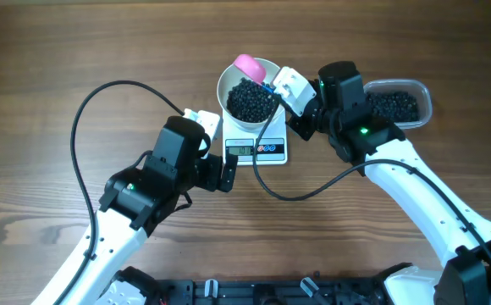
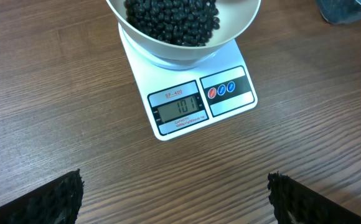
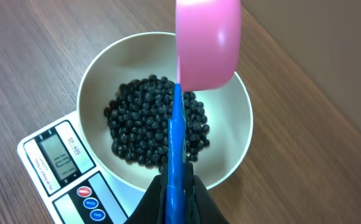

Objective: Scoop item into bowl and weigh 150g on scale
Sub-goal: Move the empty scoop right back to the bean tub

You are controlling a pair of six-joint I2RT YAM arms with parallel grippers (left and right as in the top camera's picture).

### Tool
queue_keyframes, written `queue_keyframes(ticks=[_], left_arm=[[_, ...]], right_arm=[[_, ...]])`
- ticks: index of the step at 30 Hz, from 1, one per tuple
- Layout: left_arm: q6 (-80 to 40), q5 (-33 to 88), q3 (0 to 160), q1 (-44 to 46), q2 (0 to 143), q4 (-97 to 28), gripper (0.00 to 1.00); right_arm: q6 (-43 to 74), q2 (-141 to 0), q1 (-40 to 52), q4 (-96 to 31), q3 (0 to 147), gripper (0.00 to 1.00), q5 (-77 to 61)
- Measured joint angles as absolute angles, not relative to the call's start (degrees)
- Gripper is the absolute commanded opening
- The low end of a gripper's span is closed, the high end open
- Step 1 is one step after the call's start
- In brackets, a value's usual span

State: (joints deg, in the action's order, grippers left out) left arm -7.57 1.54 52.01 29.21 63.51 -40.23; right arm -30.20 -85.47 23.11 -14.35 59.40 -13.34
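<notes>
Topping up: the beans [image 3: 149, 118] sit in the bowl [image 3: 230, 124] on the scale [image 2: 193, 102], which reads 101, short of target. Above the bowl the right tool [image 3: 177, 186] is clamped on the scoop [image 3: 208, 40] handle. Near the scale the left tool [image 2: 174, 199] gapes wide and empty. Next likely calls for another, partial scoop from the tub [image 1: 426, 100] beside the bowl.

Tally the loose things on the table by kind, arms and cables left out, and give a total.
Containers: 2 (white bowl, clear tub)
Scales: 1 (scale)
Scoops: 1 (pink scoop)
Total: 4
</notes>
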Motion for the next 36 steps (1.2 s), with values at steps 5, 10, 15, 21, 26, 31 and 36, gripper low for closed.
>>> queue_keyframes(ticks=[5, 10, 15, 21, 26, 31, 36], left_arm=[[-7.6, 1.5, 52.0, 29.2, 63.5, -40.2, 1.0], [-7.6, 1.5, 52.0, 29.2, 63.5, -40.2, 1.0], [-7.6, 1.5, 52.0, 29.2, 63.5, -40.2, 1.0], [-7.6, 1.5, 52.0, 29.2, 63.5, -40.2, 1.0], [-7.6, 1.5, 52.0, 29.2, 63.5, -40.2, 1.0], [-7.6, 1.5, 52.0, 29.2, 63.5, -40.2, 1.0], [-7.6, 1.5, 52.0, 29.2, 63.5, -40.2, 1.0]], right_arm=[[-21.0, -85.5, 23.1, -14.0, 59.4, 0.04, -13.0], [-7.9, -85.4, 23.1, -11.7, 59.4, 0.04, -13.3], [-0.9, -82.2, 22.4, -9.1, 59.4, 0.04, -13.5], [1.5, -74.2, 16.4, -12.7, 59.8, 0.04, -13.3], [1.3, -68.4, 7.0, -24.4, 60.1, 0.04, -7.9], [-5.3, -64.6, -1.1, -33.6, 60.1, 0.04, -1.5], [-15.2, -64.7, -5.1, -40.9, 60.2, 0.04, 3.5]])
